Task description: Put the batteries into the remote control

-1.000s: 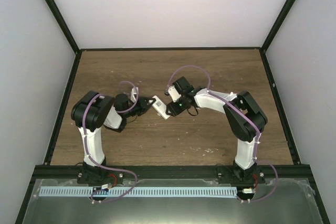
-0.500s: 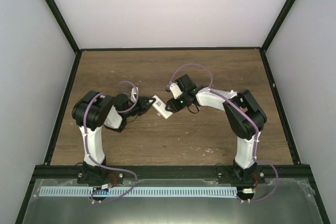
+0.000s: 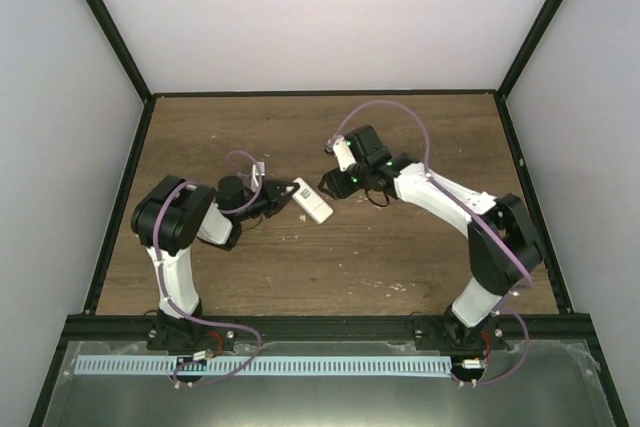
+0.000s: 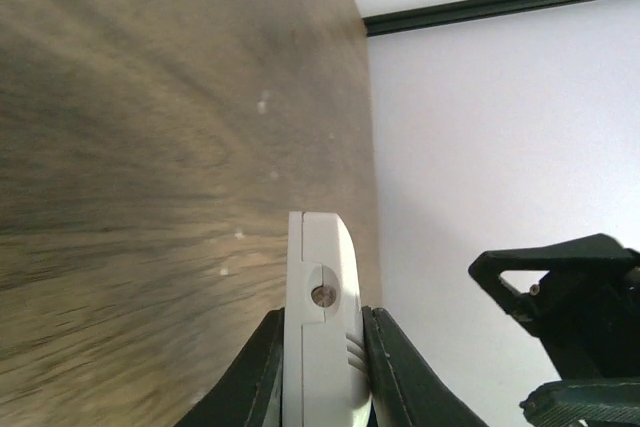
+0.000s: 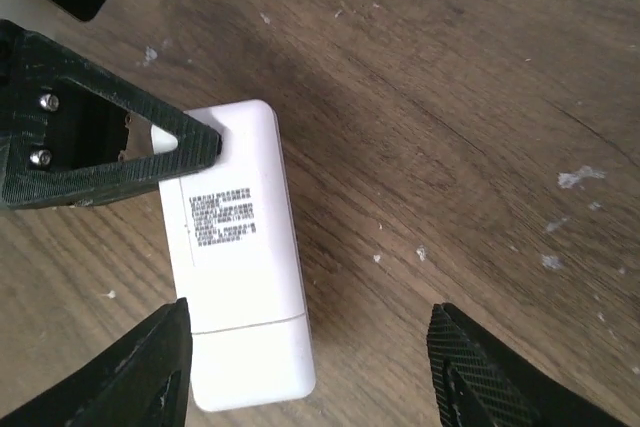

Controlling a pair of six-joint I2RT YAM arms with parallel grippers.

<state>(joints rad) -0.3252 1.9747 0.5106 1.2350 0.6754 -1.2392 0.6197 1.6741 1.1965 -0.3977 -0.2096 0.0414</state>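
Note:
The remote control (image 3: 313, 201) is a slim white handset held off the wooden table, back side up. My left gripper (image 3: 291, 193) is shut on its near end. In the left wrist view the remote (image 4: 318, 267) stands edge-on between my black fingers (image 4: 262, 367). In the right wrist view its back (image 5: 235, 287) shows a printed label and a closed cover. My right gripper (image 3: 333, 185) is open and empty, just right of the remote. Its jaws (image 5: 312, 372) stand wide, clear of the remote's far end, touching nothing. The blue batteries are out of view.
Small white crumbs (image 5: 570, 179) lie scattered on the wooden table (image 3: 420, 147). A black frame (image 3: 325, 94) and white walls close in the table at the back and sides. My left finger (image 5: 100, 152) shows beside the remote in the right wrist view.
My right gripper has come off the remote's end and drawn back up and to the right. The left gripper still holds the remote, shifted slightly right.

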